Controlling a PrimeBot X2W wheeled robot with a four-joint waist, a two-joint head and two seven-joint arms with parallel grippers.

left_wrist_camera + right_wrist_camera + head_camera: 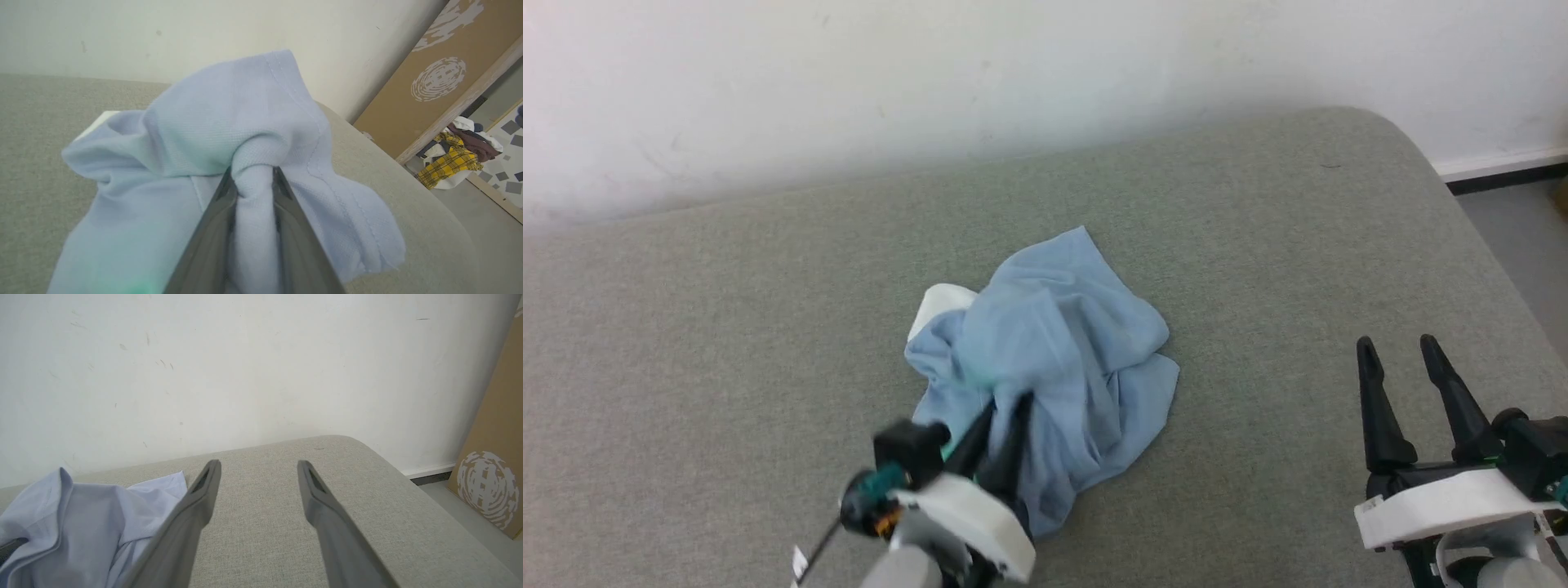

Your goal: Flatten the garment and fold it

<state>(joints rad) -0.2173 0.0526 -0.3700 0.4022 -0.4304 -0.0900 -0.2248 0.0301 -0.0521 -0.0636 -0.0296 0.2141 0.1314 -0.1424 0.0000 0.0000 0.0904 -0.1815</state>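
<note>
The garment [1054,359] is a light blue shirt lying crumpled in a heap in the middle of the grey-green cushion [727,343], with a bit of white trim [939,306] showing at its left. My left gripper [1005,404] reaches into the heap's near side. In the left wrist view its fingers are shut on a bunched fold of the garment [253,122], left gripper [253,173]. My right gripper [1401,347] stands open over bare cushion to the right, well apart from the cloth. In the right wrist view the garment [73,522] lies at the lower left of the right gripper [257,465].
A white wall [931,82] runs along the cushion's far edge. The cushion's rounded right corner [1405,139] drops to a grey floor [1519,229]. A brown cardboard panel [433,77] leans at the right, with a pile of clothes [453,159] on the floor beyond.
</note>
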